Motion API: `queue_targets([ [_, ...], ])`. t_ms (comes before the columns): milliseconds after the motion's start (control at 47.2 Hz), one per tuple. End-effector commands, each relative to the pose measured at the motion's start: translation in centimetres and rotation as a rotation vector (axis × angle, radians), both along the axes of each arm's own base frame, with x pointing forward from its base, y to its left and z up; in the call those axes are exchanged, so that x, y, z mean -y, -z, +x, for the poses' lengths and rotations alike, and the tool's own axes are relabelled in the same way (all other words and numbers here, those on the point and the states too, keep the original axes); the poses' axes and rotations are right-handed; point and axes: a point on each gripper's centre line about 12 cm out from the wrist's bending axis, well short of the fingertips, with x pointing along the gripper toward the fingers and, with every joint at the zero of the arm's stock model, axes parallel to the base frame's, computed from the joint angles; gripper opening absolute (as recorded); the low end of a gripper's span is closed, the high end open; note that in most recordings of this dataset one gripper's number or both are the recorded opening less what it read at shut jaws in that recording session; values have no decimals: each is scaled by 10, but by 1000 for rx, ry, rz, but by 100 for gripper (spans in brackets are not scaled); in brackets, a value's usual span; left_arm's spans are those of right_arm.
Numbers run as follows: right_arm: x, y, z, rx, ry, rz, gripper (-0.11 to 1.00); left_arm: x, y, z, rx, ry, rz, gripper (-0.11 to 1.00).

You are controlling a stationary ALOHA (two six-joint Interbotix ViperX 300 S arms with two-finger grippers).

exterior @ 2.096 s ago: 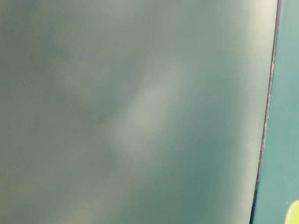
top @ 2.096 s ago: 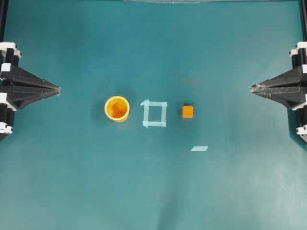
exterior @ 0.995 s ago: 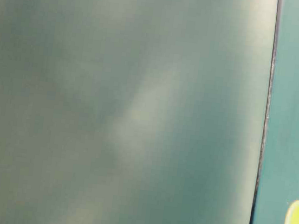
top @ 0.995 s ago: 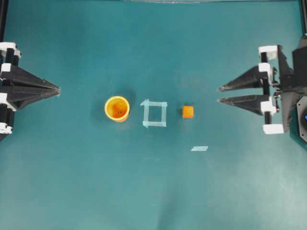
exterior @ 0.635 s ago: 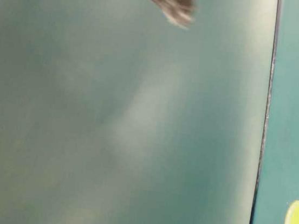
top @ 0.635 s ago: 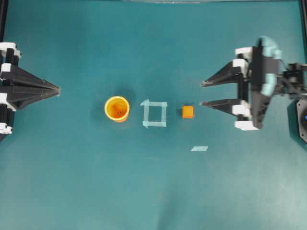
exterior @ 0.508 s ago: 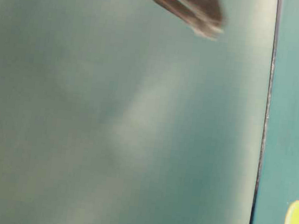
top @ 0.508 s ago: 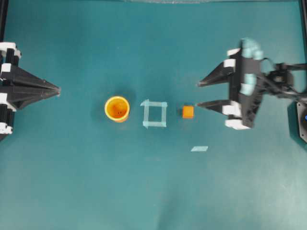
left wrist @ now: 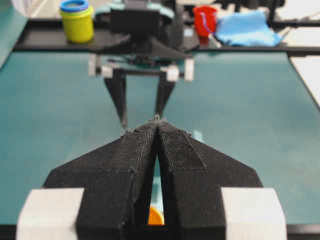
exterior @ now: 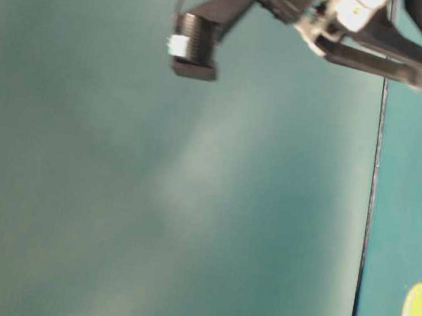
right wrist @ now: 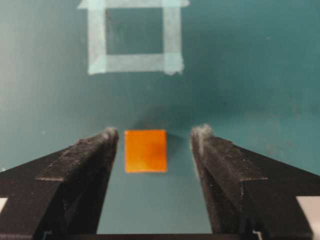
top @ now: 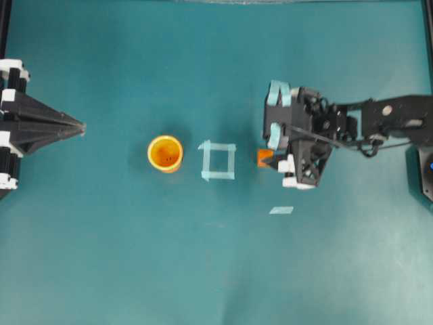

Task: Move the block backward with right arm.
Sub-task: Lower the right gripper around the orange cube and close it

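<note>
A: Start big. Where's everything relative to the tape square?

B: The green table carries it all. Seen from overhead, the right arm reaches in from the far side of the square, and its gripper is down over the block. The left gripper sits well off on the opposite side, past the cup, its jaws pressed together to a point.

A: And the block itself?

B: Just beside the square, on the side away from the cup. In the right wrist view it lies between the two fingers, nearer the left-hand one, with a gap showing on each side. So the jaws stand wide, holding nothing yet.

A: Which step is that?

B: I'd call it the end of the approach, before the grasp. The next move likely calls for closing on the block squarely, then carrying it backward.

A: Anything in the cup?

B: It stands upright and open; I see only dark specks on its bottom, nothing more. A strip of tape lies near the block, apart from the square
</note>
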Motion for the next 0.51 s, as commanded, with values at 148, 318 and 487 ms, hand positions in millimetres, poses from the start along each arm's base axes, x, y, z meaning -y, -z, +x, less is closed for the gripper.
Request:
queue_targets([
  [148, -10, 9, 4, 16, -24, 5, 63, 0, -12, 2, 32, 1, 7, 0],
  [318, -10, 19, 6, 19, -24, 4, 63, 0, -13, 2, 34, 1, 14, 0],
  [487, -9, 24, 8, 19, -22, 4, 63, 0, -12, 2, 31, 1, 12, 0],
])
